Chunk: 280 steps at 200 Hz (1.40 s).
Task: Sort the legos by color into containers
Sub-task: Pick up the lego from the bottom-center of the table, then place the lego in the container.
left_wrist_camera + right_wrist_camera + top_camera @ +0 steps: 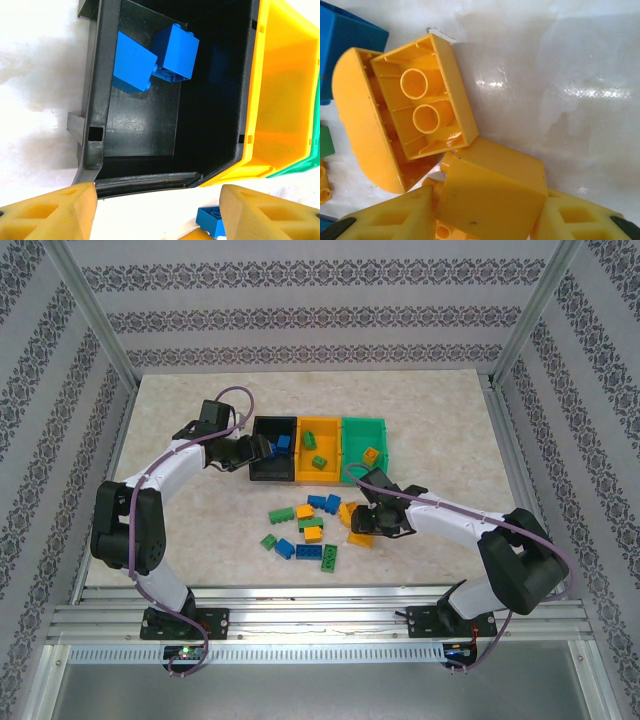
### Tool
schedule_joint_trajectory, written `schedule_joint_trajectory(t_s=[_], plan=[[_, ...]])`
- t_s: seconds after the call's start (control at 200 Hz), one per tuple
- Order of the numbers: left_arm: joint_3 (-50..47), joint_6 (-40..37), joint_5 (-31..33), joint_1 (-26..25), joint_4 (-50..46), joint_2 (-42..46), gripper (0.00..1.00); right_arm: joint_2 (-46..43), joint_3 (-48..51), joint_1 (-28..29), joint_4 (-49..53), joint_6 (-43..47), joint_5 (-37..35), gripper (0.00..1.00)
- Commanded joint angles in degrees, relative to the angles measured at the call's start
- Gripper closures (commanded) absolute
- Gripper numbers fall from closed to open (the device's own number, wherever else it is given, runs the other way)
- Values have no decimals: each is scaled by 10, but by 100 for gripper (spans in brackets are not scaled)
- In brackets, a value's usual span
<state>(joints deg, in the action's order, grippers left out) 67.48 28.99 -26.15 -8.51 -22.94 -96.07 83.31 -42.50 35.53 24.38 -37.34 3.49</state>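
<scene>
My left gripper (pixel 157 215) is open with nothing between its fingers, at the near rim of the black bin (pixel 97 85). Two blue legos (pixel 175 52) lie inside that bin. My right gripper (pixel 487 215) is shut on a yellow lego (pixel 492 195) at the right end of the loose pile (pixel 305 530). Right beside it lie an upside-down yellow lego (pixel 427 105) and a rounded yellow piece (pixel 362 130). The orange-yellow bin (pixel 320 421) holds two green legos (pixel 319 462). A yellow lego (pixel 371 455) sits in the green bin (pixel 364 420).
The three bins stand side by side at the table's middle back. Blue, green and yellow legos are scattered in front of them between the arms. A blue lego (pixel 212 220) lies by my left gripper's right finger. Patterned walls and metal posts (pixel 95 315) ring the table.
</scene>
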Motion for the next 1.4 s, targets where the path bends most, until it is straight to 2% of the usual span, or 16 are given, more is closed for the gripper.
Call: schedule_joint_trajectory(t_s=[0.0, 0.12, 0.24, 0.385, 0.625, 0.774, 0.964, 1.144, 1.394], plan=[[-8, -1, 1, 5, 16, 20, 34, -3, -6, -11, 1, 0, -17, 61], [-10, -6, 4, 6, 10, 25, 34, -43, -3, -36, 13, 8, -13, 61], [-16, -6, 6, 6, 14, 30, 35, -94, -4, -88, 16, 23, 0, 61], [-31, 3, -1, 5, 24, 27, 37, -90, -48, -139, 1, 50, 24, 61], [-51, 6, -15, 6, 23, 42, 37, 52, -210, -158, -25, 86, 32, 60], [-53, -2, 10, 5, -10, 52, 39, 164, -339, -166, -14, 109, 38, 60], [-74, 1, 17, 5, -8, 74, 39, 259, -440, -170, 7, 130, 47, 53], [-80, 3, 18, 5, -5, 79, 39, 259, -433, -164, 4, 132, 43, 44], [-73, -2, 15, 6, -1, 67, 39, 181, -355, -155, 8, 149, 46, 42]])
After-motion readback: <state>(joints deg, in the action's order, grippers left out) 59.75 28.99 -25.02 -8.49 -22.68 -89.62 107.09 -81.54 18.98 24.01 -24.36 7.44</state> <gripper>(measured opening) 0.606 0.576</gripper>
